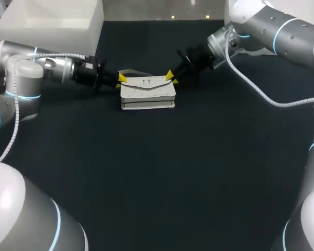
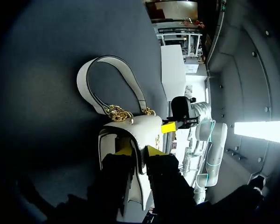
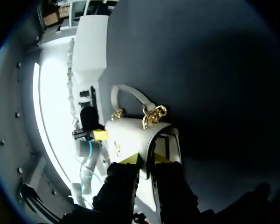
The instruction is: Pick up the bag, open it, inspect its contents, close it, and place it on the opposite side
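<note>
Left pincer (image 1: 121, 79) and right pincer (image 1: 170, 76) each pinched narrowly onto opposite ends of the bag (image 1: 147, 94), its long axis spanning between them.

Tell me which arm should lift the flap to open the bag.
Left, barely. The left gripper and right gripper each pinch one end of the flap of the bag, but beside the left one the flap stands off the body.

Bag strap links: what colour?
Gold chain links, on a white bag. The left wrist view shows them best.
</note>
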`<state>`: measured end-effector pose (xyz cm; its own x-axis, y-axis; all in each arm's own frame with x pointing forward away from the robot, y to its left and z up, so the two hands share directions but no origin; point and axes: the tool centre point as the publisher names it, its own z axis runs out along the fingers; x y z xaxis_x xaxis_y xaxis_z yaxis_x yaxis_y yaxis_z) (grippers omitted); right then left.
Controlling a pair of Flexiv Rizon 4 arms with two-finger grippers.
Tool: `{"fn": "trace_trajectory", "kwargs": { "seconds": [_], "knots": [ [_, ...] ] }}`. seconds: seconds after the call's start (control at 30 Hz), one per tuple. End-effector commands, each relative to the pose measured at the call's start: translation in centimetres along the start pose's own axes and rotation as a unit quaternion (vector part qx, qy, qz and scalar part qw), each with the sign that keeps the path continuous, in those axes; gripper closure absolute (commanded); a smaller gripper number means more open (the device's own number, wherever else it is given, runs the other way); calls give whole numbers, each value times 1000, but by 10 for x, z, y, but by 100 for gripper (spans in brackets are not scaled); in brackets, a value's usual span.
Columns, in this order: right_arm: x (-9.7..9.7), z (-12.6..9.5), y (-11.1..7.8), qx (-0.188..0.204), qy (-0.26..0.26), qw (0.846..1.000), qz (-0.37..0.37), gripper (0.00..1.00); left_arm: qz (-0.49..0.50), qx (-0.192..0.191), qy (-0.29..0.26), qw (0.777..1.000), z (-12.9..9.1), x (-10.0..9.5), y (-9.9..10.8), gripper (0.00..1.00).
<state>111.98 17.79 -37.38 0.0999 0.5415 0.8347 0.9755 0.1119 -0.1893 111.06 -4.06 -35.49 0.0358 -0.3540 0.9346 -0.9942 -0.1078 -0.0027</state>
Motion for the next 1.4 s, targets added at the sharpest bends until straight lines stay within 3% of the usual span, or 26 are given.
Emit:
{"fn": "trace_trajectory", "kwargs": {
  "seconds": [0.03, 0.1, 0.13, 0.17, 0.2, 0.23, 0.27, 0.33, 0.43, 0.5, 0.53, 0.57, 0.63, 0.67, 0.97, 1.0, 1.1, 1.27, 1.33, 1.4],
  "knots": [
    [-2, 2, 5, 54, -1, 999, 3, 100, -1, 5, -1, 1000, 2, 1, 4, 100],
    [-2, 2, 4, 53, -1, 999, 5, 100, -2, 5, -1, 1000, 2, 1, 4, 100],
    [-2, 1, 4, 51, -1, 999, 6, 100, -2, 5, -2, 1000, 2, 1, 4, 89],
    [-2, 0, 3, 49, -1, 999, 7, 100, -1, 4, -2, 1000, 2, 2, 4, 64],
    [-2, 0, 2, 46, -2, 999, 8, 100, 0, 4, -3, 1000, 1, 3, 5, 46],
    [-2, -1, 2, 45, -1, 999, 9, 83, 2, 4, -3, 1000, 1, 3, 5, 35],
    [-2, -1, 1, 43, -1, 999, 9, 64, 3, 4, -4, 1000, 1, 4, 5, 33],
    [-2, -2, 1, 39, 0, 999, 11, 52, 4, 5, -4, 1000, 1, 4, 5, 43],
    [-1, -2, 1, 35, 3, 999, 14, 49, -1, 5, -4, 1000, 3, 0, 4, 62],
    [-2, -1, 0, 34, 4, 999, 16, 41, -6, 5, -6, 1000, 5, -3, 3, 67],
    [-2, -1, 0, 34, 4, 999, 17, 44, -7, 6, -7, 1000, 5, -4, 3, 79],
    [-2, -1, 0, 34, 4, 999, 17, 50, -9, 7, -7, 1000, 5, -5, 2, 100],
    [-3, 0, 0, 35, 5, 999, 17, 78, -11, 8, -8, 1000, 5, -7, 1, 100],
    [-3, 1, -1, 36, 7, 999, 17, 100, -11, 9, -8, 1000, 4, -7, 1, 100],
    [0, 2, -6, 36, 10, 999, 13, 100, -12, 7, -6, 1000, 4, -7, 0, 100],
    [0, 1, -7, 36, 10, 999, 12, 100, -10, 7, -6, 1000, 3, -6, 1, 90],
    [3, -2, -9, 33, 10, 999, 10, 100, -4, 8, -7, 1000, 1, -2, 3, 1],
    [7, -9, -14, 25, 2, 1000, 5, 23, 4, 10, -5, 1000, -3, 4, 7, 0],
    [9, -12, -16, 23, 1, 1000, 3, 9, 8, 11, -5, 1000, -5, 6, 9, 0],
    [10, -14, -18, 20, 0, 1000, 1, 5, 14, 12, -5, 1000, -7, 9, 12, 0]
  ]
}}
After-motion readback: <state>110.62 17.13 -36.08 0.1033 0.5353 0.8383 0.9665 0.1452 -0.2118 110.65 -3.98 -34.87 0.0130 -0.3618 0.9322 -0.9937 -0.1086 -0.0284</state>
